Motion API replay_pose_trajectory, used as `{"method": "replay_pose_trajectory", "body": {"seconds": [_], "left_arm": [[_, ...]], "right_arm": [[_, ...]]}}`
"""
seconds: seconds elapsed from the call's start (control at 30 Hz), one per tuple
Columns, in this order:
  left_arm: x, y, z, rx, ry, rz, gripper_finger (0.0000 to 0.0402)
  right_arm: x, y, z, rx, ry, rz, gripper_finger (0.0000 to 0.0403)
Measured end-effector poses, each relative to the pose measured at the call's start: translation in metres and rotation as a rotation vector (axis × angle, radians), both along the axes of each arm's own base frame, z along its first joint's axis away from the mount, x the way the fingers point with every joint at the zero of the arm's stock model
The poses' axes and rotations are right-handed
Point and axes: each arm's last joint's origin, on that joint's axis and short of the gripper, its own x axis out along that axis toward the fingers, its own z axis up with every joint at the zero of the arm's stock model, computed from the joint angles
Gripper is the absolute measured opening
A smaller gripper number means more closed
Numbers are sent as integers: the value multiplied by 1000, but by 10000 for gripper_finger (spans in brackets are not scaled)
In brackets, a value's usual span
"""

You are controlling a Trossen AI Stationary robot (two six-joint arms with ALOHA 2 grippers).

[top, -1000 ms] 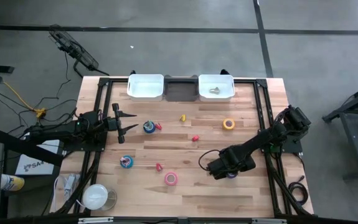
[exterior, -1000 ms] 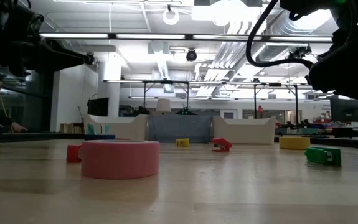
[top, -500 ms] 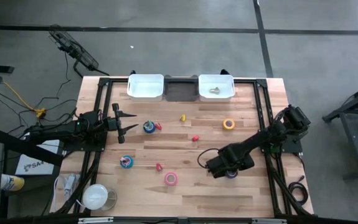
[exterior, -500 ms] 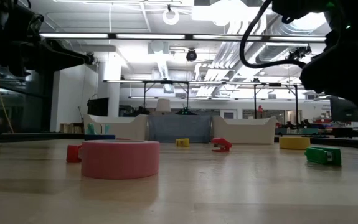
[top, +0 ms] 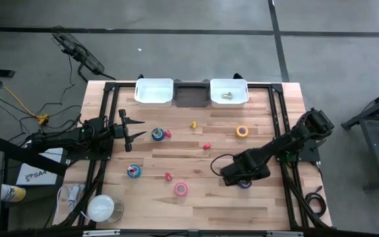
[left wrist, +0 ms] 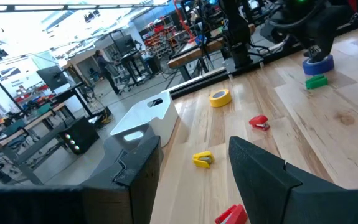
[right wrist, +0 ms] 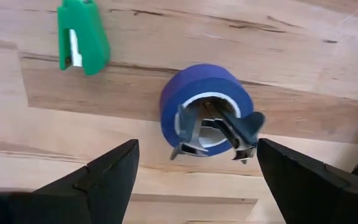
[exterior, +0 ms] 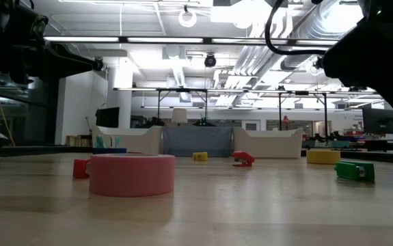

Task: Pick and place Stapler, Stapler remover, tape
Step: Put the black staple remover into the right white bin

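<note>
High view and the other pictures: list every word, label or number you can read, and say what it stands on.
"SA", cut off by the left arm: on a white sheet or box beside the table's left edge, in the high view.
Signs in the room behind, in the low and left wrist views: too small and blurred to read.
Tape rolls and small pieces on the table: no readable text.

green piece (right wrist: 82,38) near purple tape (right wrist: 207,109)

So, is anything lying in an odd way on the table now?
Yes. A metal staple remover sits in the hole of the purple tape roll, under the open right gripper.
</note>
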Motion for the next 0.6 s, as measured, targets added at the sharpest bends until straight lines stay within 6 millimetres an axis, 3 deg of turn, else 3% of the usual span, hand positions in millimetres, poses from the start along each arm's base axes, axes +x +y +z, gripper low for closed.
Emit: {"method": "replay_pose_trajectory", "body": {"seconds": [0.6], "left_arm": [[0, 0, 0, 0, 0, 0, 186]], "right_arm": [[-5, 10, -6, -23, 53, -49, 314]]}}
